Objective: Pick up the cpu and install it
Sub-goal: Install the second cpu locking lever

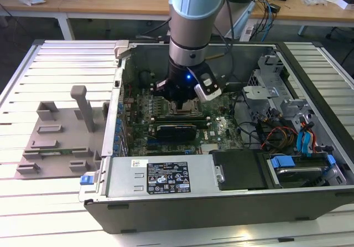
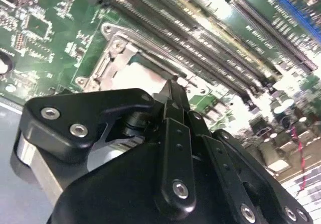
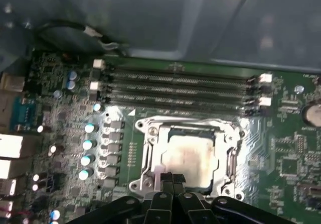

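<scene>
Inside the open computer case (image 1: 310,202), the cpu (image 3: 189,156) lay seated in its socket (image 3: 150,153) just beneath the closed, empty gripper (image 3: 173,178).

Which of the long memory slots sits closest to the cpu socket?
The empty slot bordering the socket frame, where the cpu sits; the other slots lie farther off toward the case wall.

The robot arm (image 1: 191,20) was a thick cylinder with a pale blue cap above a silver-grey sleeve and a black wrist lit by a small blue light. Its black pincer (image 2: 173,91) had matte linkage bars pinned with round silver screws.
</scene>
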`<state>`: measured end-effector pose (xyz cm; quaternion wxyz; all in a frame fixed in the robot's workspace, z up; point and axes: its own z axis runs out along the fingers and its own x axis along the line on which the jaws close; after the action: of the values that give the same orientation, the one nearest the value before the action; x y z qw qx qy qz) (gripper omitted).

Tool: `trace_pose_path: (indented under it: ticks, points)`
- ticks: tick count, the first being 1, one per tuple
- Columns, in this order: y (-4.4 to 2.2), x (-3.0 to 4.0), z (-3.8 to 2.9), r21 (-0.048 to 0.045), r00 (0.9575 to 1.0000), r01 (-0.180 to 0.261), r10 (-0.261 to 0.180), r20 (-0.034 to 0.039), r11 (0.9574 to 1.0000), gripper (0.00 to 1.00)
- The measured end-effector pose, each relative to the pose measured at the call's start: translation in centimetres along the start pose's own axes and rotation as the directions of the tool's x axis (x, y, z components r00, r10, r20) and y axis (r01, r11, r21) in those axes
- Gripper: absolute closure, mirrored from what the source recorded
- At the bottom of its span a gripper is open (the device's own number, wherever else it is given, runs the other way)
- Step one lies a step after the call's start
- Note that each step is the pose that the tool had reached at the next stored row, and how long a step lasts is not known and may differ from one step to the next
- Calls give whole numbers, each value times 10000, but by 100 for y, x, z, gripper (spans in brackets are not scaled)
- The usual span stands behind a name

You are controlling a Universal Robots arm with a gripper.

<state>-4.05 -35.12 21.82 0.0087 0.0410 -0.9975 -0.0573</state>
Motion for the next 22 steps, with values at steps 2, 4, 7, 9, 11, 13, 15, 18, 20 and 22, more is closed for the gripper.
trace_pose_path:
  ticks: [2, 4, 7, 9, 11, 13, 15, 18, 20, 22]
  points:
    - [31, -31, -26, 64, 10000, -2, 2, -5, 10000, 89]
    - [55, -51, -96, 142, 10000, -5, 5, -12, 9999, 89]
    - [104, -65, -225, 302, 10000, -7, 8, -23, 9995, 89]
    - [137, -67, -274, 553, 10000, -12, 14, -45, 9985, 89]
    - [174, -73, -287, 883, 10000, -16, 22, -71, 9961, 89]
    - [236, -84, -310, 1279, 9999, -23, 37, -102, 9918, 89]
    - [273, -94, -451, 1310, 9999, -23, 37, -105, 9914, 89]
    - [278, -94, -493, 1310, 9999, -23, 36, -103, 9914, 89]
    - [278, -94, -494, 1311, 9999, -22, 36, -105, 9914, 89]
    - [279, -94, -494, 1311, 9999, -22, 36, -105, 9914, 89]
